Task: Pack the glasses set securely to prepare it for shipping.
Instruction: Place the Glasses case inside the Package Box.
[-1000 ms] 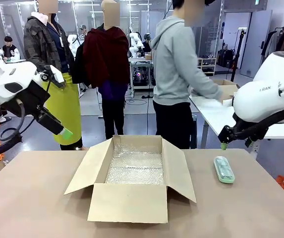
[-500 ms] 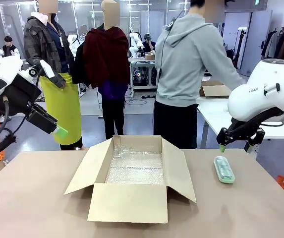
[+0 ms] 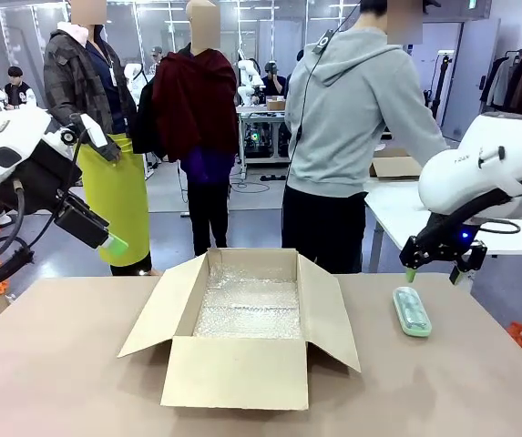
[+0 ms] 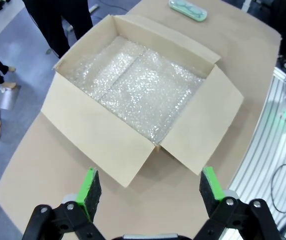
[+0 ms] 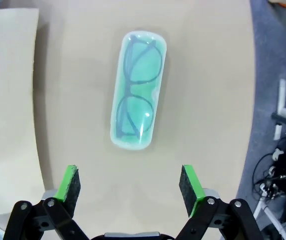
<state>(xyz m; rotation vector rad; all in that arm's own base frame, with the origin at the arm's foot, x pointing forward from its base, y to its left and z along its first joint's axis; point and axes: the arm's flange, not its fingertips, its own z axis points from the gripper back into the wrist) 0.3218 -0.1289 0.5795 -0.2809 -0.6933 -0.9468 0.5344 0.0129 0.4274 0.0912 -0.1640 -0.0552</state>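
**Ana:** Where is the mint green case (image 5: 137, 111)?

**Ben:** It lies flat on the desk (image 3: 60, 364), near the right edge and toward the far right corner. You can see the dark glasses shape on its top.

**Ana:** Where is your right claw (image 3: 434, 273)?

**Ben:** It hangs in the air, well above the desk, on the near side of the case. It does not touch the case. Its two green fingers are spread wide and hold nothing. In the right wrist view the case lies ahead of the fingers, lined up with the gap between them.

**Ana:** And your left claw (image 4: 150, 192)?

**Ben:** It is up high over the left edge of the desk, well apart from the case. It is spread wide too, with nothing in it.

**Ana:** What is hard to see?

**Ben:** In the left wrist view the top edge cuts off part of the case. From the front, the near wall of the box (image 3: 242, 369) hides some of the bubble wrap (image 3: 247, 305) inside. There you can see only one finger of your left claw.
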